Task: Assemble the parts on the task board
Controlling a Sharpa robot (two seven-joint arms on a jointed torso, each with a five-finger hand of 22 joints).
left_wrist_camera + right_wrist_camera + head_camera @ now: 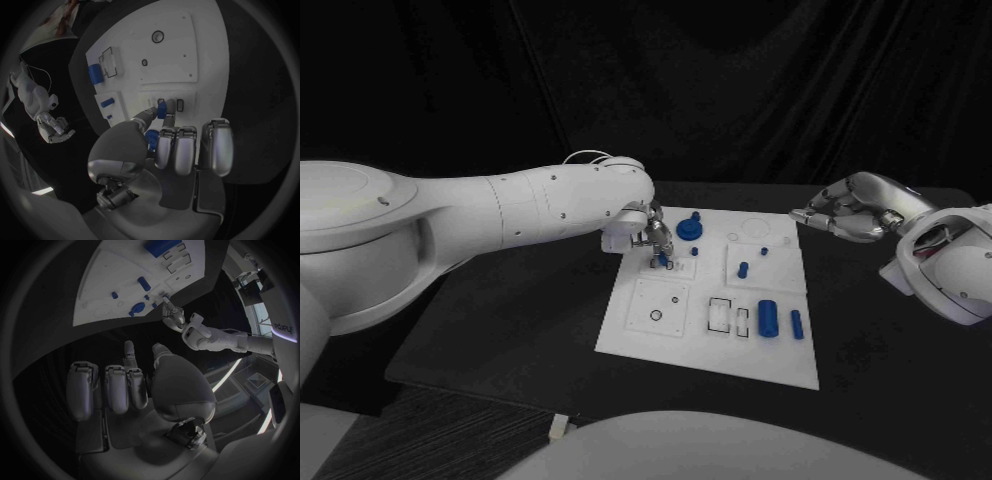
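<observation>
The white task board (635, 335) lies mid-table. My left hand (643, 236) hovers over its far left corner. Thumb and a finger pinch a small blue part (161, 110) just above a row of small slots (180, 105); the other fingers are curled in. On the board lie a blue knob (689, 230), a short blue peg (744, 268), a thick blue cylinder (767, 318) and a slimmer blue pin (796, 323). My right hand (854, 215) hangs off the board's far right edge, fingers curled in, holding nothing (137, 385).
A round hole (656, 316) and rectangular slots (718, 315) sit in the board's near half. Black table (516, 320) surrounds the board, with its front edge near the board's near side. My left forearm (516, 215) spans the table's left side.
</observation>
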